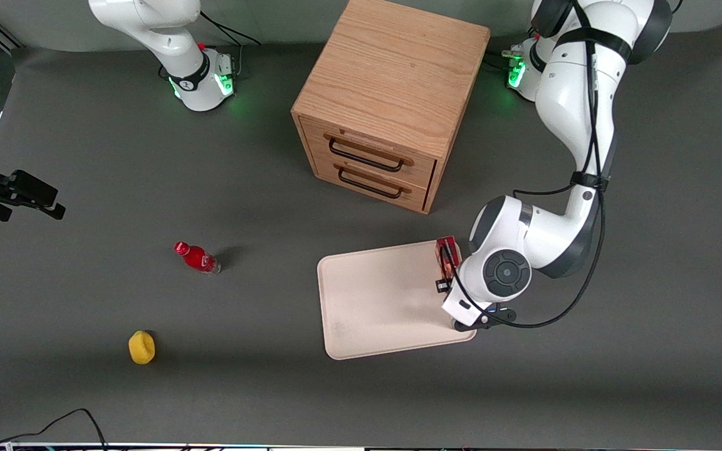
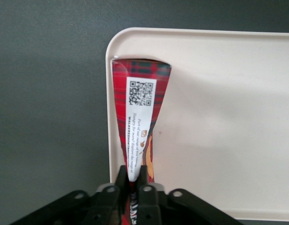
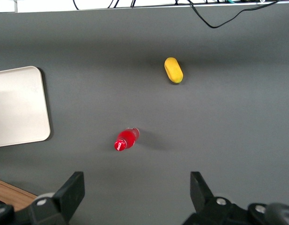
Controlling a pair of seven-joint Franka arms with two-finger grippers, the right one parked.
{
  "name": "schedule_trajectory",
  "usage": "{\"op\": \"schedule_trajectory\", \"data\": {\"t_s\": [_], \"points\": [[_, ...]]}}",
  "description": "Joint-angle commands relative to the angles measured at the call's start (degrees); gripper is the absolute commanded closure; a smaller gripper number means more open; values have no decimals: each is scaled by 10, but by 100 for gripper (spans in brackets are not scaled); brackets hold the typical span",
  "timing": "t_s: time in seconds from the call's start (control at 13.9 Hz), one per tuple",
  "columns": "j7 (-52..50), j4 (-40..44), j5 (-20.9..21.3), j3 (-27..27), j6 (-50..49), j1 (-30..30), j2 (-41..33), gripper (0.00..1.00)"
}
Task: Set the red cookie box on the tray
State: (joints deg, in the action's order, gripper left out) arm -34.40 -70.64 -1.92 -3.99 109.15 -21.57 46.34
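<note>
The left arm's gripper (image 2: pixel 132 180) is pinching the red cookie box (image 2: pixel 138 117) by one narrow end, its two fingers (image 2: pixel 120 180) closed tight on the carton, and is holding it over the tray (image 1: pixel 380 300) at the edge toward the working arm's end of the table, close to the corner nearest the wooden drawer cabinet (image 1: pixel 386 100). The grasp is done and the box is above the tray; judging by the wrist view, it is hanging just inside the low rim, and whether its lower end is touching the tray floor cannot be told. Lowering or laying it down and letting go are what seem left. The carton is showing dark-red tartan sides, a white label with a QR code and small print, and a glimpse of tan cookie art near the fingers.
</note>
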Motion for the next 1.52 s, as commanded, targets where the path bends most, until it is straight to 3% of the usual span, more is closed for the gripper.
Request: {"op": "schedule_trajectory", "data": {"t_s": [0.0, 0.29, 0.43, 0.72, 1.01, 1.23, 1.44], "points": [[-15, 17, 17, 8, -4, -8, 1, 0], [-9, 26, 12, 11, -86, 12, -42, 0], [6, 21, 14, 11, -151, 48, -101, 0], [175, -11, 22, 10, -258, 128, -190, 0], [220, -104, 49, 12, -243, 189, -292, 0], [402, -149, 41, 11, -238, 273, -354, 0], [408, -150, 44, 12, -255, 276, -404, 0]]}}
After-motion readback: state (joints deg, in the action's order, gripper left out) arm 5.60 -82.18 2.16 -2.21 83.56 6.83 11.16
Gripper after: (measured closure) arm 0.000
